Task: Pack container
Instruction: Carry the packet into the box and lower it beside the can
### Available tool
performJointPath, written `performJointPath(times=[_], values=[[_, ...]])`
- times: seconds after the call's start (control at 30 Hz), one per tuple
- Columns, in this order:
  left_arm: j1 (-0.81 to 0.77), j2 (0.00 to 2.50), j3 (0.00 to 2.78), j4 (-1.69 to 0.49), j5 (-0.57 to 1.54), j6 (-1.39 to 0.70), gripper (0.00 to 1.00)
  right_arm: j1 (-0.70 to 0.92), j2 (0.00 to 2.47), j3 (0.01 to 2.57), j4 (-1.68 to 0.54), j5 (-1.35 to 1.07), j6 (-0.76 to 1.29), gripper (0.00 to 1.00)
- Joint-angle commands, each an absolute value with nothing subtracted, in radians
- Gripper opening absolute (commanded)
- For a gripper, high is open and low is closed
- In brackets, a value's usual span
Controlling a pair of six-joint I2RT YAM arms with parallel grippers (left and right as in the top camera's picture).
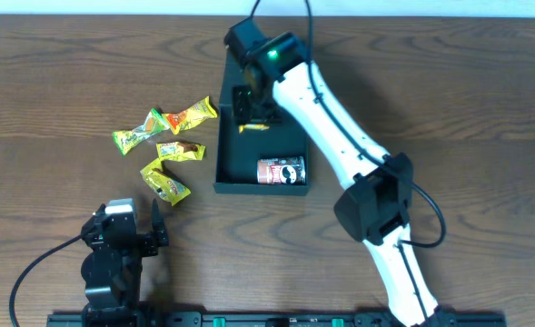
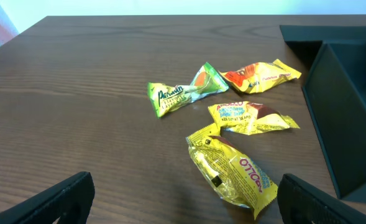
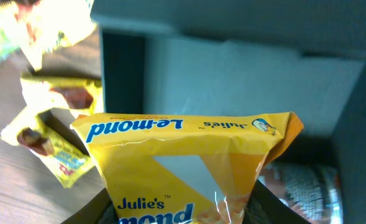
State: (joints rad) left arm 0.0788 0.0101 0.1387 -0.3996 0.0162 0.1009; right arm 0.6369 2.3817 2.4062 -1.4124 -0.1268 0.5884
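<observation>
Container (image 1: 247, 150) | overhead: red can (image 1: 281, 171) inside | right wrist: yellow packet (image 3: 170, 130) gripped

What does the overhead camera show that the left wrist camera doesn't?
Only overhead: the red can lying in the container, and the right gripper over it, holding a yellow packet. Only left wrist: the wrappers' lettering up close, too small to read from above. Both: four snack packets on the table beside the container, and the open left gripper.
</observation>
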Motion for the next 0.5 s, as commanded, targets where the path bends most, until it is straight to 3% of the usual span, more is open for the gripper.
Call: performJointPath(times=[0.0, 0.47], values=[[0.085, 0.004, 0.119, -0.404, 0.016, 0.086, 0.95, 0.672, 2.389, 2.346, -1.414, -0.112, 0.622, 0.31], [0.085, 0.004, 0.119, -0.404, 0.016, 0.086, 0.95, 0.754, 2.389, 2.229, -1.381, -0.110, 0.738, 0.27]])
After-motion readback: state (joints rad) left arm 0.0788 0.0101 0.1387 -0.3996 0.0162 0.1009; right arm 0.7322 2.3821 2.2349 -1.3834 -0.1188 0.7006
